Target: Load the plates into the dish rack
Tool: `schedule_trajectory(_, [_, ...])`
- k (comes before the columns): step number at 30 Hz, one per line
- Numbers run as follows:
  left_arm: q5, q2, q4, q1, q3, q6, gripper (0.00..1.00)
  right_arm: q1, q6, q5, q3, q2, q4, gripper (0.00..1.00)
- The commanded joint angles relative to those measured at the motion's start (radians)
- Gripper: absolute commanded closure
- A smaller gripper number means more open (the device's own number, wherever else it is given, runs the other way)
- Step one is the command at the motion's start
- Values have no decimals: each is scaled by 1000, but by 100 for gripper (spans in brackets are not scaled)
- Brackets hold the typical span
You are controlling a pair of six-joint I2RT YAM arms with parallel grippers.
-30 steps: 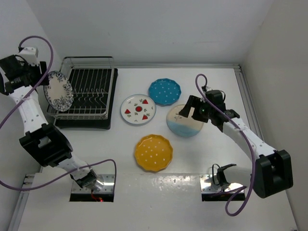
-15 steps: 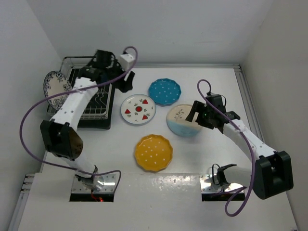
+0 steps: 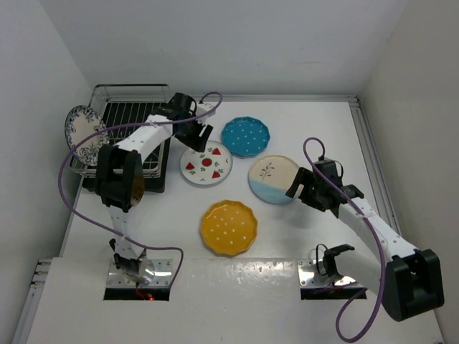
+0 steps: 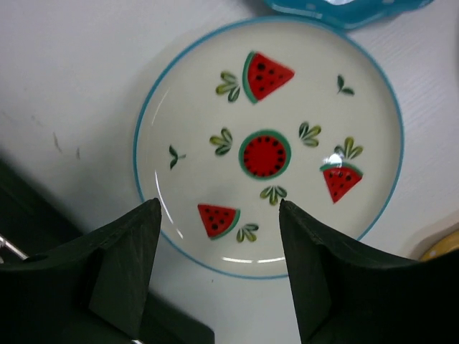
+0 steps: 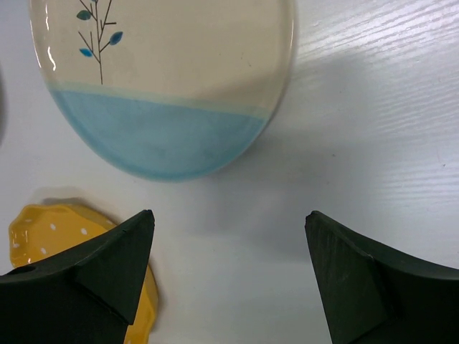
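4 plates [image 3: 228, 227] are lying right of the rack [image 3: 133, 115]; the floral plate [image 3: 84, 135] is standing at its left edge. Left hand [image 4: 219, 208], spread open, is hovering over the watermelon plate [image 4: 265, 154], nearest the rack; right hand [image 5: 229, 218], also spread, is farther off.

Left arm [image 3: 143, 136] and right arm [image 3: 376, 229] are recorded as white tubular links joined by black housings, each trailed by a looping purple cable [image 3: 60, 179] behind matte, wedge-shaped fingers [image 4: 122, 272] of blackish green.

White table [image 3: 323, 129], black tray [image 3: 155, 185], four plates [image 3: 229, 227]
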Motion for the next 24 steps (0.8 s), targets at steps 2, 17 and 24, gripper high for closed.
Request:
schedule_trajectory(2, [106,12,56,1,81,-47,29,-3,24,7,-1,-24,21,18])
schedule_trajectory(17, [246,-152,-158,-263,-289,352,31,20,15,-15,7,-7,22,26])
schedule_trajectory(24, [166,-152,2,-315,-372,231,30,49,34,20,-39,-97,-19,26])
